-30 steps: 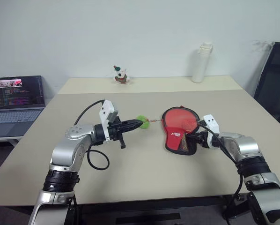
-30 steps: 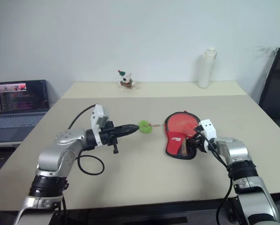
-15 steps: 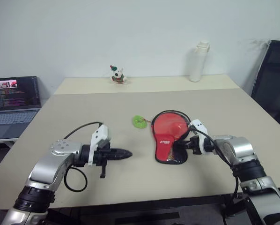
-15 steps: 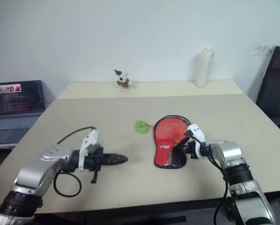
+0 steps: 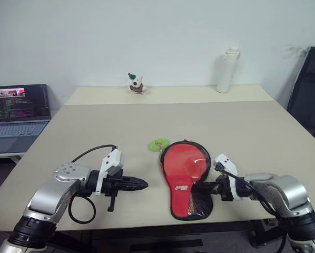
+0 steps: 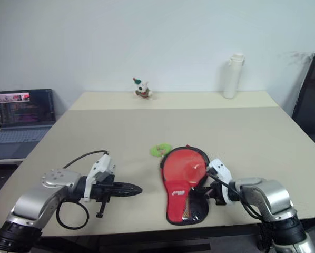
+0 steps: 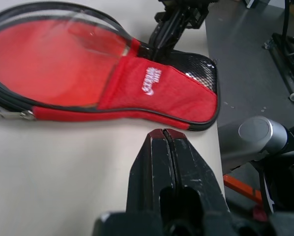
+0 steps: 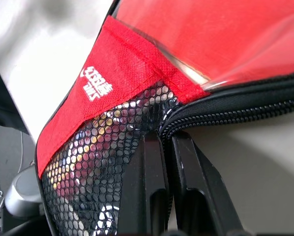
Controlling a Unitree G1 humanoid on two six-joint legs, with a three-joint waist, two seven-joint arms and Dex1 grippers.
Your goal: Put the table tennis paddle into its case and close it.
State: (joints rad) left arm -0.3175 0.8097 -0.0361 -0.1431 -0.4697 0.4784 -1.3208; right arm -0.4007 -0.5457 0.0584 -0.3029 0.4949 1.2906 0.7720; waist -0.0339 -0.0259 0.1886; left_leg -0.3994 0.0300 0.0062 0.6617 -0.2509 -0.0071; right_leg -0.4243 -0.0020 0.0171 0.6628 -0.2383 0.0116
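HEAD VIEWS (L/R eye)
- Case: flat on table, near front edge, round end away from robot, narrow mesh end toward it. Red face w/ white logo up, black edging. Paddle seen inside as the round red face under the clear window; handle prob. under the mesh, can't confirm. Zip looks shut along the round end; the stretch near the mesh on the R side can't be read here.
- Right gripper: fingers pressed together at the case's R edge by the mesh neck, pinching the edging or zip there. Judgement: pinned so the case can't slide or twist while zip gets worked, or holding the pull itself; can't tell which.
- Left gripper: fingers pressed together, nothing in them, pointing at the case's L edge, near but apart. Judgement: parked clear, ready to steady the L side.
- Green tag: on a short cord, lying just beside the round end, L side.
- Bkgd: laptop, small toy, white bottle, all well apart from the work.

L WRIST VIEW
- Left gripper: tips together, empty. Case lies just beyond the tips, not touching; logo and mesh corner visible, metal zip piece at the edge.

R WRIST VIEW
- Right gripper: fingers clamped at the seam where mesh meets zip teeth. Case directly at the tips, touching
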